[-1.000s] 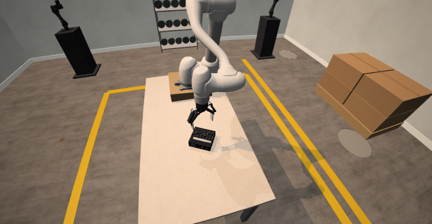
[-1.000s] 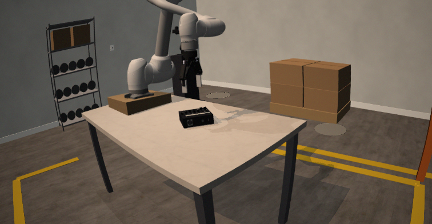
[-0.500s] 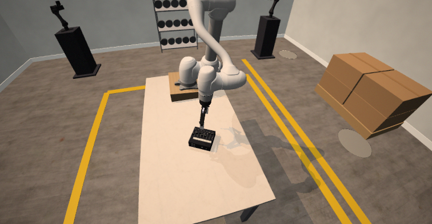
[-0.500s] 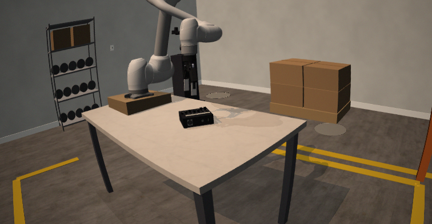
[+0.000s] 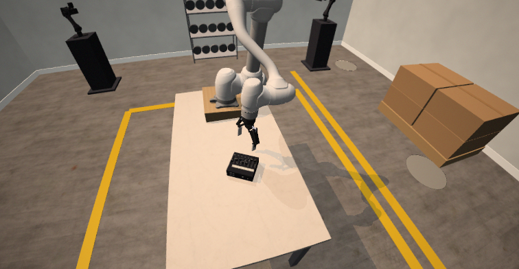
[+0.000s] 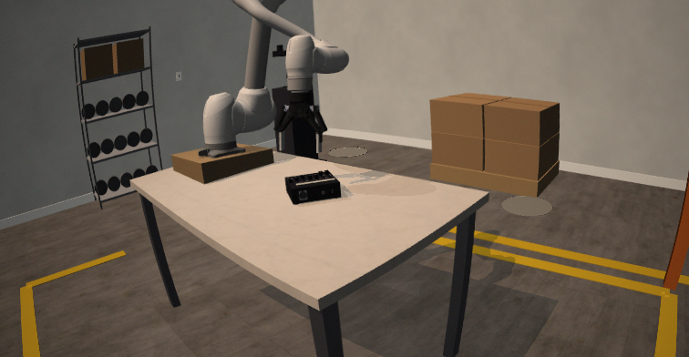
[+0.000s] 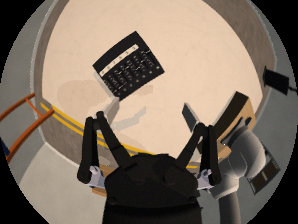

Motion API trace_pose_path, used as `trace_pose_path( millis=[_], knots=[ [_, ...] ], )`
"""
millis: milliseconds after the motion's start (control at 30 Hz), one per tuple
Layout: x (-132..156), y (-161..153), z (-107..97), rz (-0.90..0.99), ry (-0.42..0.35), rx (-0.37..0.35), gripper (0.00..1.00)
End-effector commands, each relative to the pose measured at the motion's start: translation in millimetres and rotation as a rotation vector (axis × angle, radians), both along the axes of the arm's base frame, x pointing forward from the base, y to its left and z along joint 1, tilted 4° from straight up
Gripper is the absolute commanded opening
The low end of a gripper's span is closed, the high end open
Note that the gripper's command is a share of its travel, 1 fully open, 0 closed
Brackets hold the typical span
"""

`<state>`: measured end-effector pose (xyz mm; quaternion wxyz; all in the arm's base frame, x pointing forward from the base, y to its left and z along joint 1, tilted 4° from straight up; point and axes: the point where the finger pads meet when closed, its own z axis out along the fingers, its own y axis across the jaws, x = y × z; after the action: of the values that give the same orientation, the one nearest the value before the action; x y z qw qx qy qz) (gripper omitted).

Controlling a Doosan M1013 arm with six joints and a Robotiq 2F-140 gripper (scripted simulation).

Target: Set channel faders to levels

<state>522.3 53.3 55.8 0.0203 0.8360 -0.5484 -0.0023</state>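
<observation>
The arm (image 6: 258,41) bends high over itself; its gripper (image 6: 300,124) points down, fingers wide apart, holding nothing.

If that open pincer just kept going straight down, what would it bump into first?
Probably the bare table top beside the lighting desk; the open pincer hangs above it, nearer the arm's base. Depth is uncertain.

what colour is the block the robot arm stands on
Brown, like wood: the block shows best in the exterior view.
</observation>
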Motion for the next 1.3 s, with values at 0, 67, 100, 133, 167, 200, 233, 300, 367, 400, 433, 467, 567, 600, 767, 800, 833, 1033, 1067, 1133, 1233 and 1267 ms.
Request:
trace_pose_path(
  millis=[0, 67, 100, 133, 167, 200, 233, 300, 367, 400, 433, 467, 567, 600, 767, 800, 833, 1033, 1067, 1133, 1233, 1267],
  knots=[
    [-1.7, 0.6, -0.7, 0.276, 0.006, 0.044, 1.0],
    [-1.8, 0.7, -0.7, 0.383, 0.007, 0.055, 1.0],
    [-1.8, 0.7, -0.7, 0.437, 0.008, 0.062, 1.0],
    [-1.8, 0.7, -0.7, 0.491, 0.01, 0.071, 1.0],
    [-1.8, 0.7, -0.7, 0.543, 0.011, 0.083, 1.0],
    [-1.8, 0.7, -0.7, 0.576, 0.012, 0.092, 1.0],
    [-1.8, 0.7, -0.7, 0.576, 0.012, 0.092, 1.0],
    [-1.8, 0.7, -0.7, 0.576, 0.012, 0.092, 1.0],
    [-1.8, 0.7, -0.7, 0.576, 0.012, 0.092, 1.0],
    [-1.8, 0.7, -0.7, 0.576, 0.012, 0.092, 1.0],
    [-1.8, 0.7, -0.7, 0.576, 0.012, 0.092, 1.0],
    [-1.8, 0.7, -0.7, 0.576, 0.012, 0.092, 1.0],
    [-1.8, 0.7, -0.7, 0.576, 0.012, 0.092, 1.0],
    [-1.8, 0.7, -0.7, 0.576, 0.012, 0.092, 1.0],
    [-1.8, 0.7, -0.7, 0.576, 0.012, 0.092, 1.0],
    [-1.8, 0.7, -0.7, 0.576, 0.012, 0.092, 1.0],
    [-1.8, 0.7, -0.7, 0.576, 0.012, 0.092, 1.0],
    [-1.8, 0.7, -0.7, 0.576, 0.012, 0.092, 1.0],
    [-1.8, 0.7, -0.7, 0.576, 0.012, 0.092, 1.0],
    [-1.8, 0.7, -0.7, 0.576, 0.012, 0.092, 1.0],
    [-1.8, 0.7, -0.7, 0.576, 0.012, 0.092, 1.0],
    [-1.8, 0.7, -0.7, 0.576, 0.012, 0.092, 1.0]
  ],
)
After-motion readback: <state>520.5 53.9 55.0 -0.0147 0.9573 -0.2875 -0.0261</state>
